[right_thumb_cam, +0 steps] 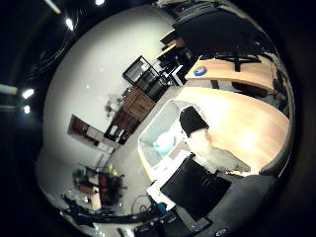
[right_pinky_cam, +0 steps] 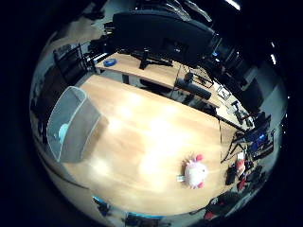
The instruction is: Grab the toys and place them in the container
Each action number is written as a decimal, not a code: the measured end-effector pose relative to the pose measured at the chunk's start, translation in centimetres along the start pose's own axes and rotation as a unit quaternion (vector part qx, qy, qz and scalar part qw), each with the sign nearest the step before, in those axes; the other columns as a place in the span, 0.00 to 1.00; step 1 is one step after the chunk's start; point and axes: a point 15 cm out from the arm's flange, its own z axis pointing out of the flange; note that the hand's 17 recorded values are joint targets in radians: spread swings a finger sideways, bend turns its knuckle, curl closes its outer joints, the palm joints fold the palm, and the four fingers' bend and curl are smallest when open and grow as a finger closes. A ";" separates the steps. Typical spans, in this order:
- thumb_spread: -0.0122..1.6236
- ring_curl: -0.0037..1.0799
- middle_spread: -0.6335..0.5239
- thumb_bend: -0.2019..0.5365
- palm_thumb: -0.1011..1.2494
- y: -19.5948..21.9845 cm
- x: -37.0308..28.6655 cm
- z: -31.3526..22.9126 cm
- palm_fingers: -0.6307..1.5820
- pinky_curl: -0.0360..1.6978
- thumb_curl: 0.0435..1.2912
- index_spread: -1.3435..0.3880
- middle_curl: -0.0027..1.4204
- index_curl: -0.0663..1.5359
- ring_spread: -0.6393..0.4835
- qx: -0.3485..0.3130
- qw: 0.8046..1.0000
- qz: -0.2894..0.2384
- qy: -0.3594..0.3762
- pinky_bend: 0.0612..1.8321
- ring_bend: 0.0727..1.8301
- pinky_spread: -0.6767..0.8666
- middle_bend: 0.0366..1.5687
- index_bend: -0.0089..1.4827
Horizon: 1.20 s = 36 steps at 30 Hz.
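A pink and white plush toy (right_pinky_cam: 195,172) lies on the wooden table (right_pinky_cam: 151,137) near its front edge, far from the container. The pale grey container (right_pinky_cam: 71,124) stands at the table's other end, and a teal toy (right_thumb_cam: 164,143) lies inside it. My hand (right_thumb_cam: 200,143) hangs high above the table, close to the container. One white finger with a black tip reaches out fairly straight over the container's rim. Nothing is held between the fingers.
A second wooden desk (right_pinky_cam: 142,66) stands behind the table with a blue tape roll (right_pinky_cam: 110,62), a monitor stand and dark gear on it. Shelves and a wooden cabinet (right_thumb_cam: 136,106) line the wall beyond the container. Red and black items lie on the floor past the table's end.
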 end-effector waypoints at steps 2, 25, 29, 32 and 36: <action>0.59 0.18 0.23 0.23 0.43 0.0 0.1 0.0 0.47 0.02 0.28 0.40 0.20 0.25 0.24 0.000 1.000 -0.001 0.001 0.51 0.38 0.42 0.10 0.14; 0.59 0.17 0.23 0.23 0.43 8.2 6.0 -1.0 0.47 0.02 0.28 0.41 0.20 0.25 0.24 -0.030 0.996 0.066 0.054 0.52 0.38 0.42 0.10 0.13; 0.59 0.17 0.23 0.23 0.43 11.3 8.7 -1.1 0.46 0.02 0.28 0.41 0.20 0.25 0.24 -0.035 0.993 0.081 0.080 0.52 0.39 0.42 0.10 0.13; 0.59 0.17 0.23 0.23 0.43 12.9 10.9 -1.4 0.46 0.02 0.28 0.41 0.20 0.24 0.24 -0.035 0.990 0.088 0.106 0.52 0.39 0.42 0.10 0.12; 0.59 0.17 0.23 0.23 0.42 13.9 12.8 -2.2 0.45 0.02 0.28 0.41 0.20 0.24 0.24 -0.033 0.987 0.087 0.130 0.53 0.39 0.43 0.10 0.13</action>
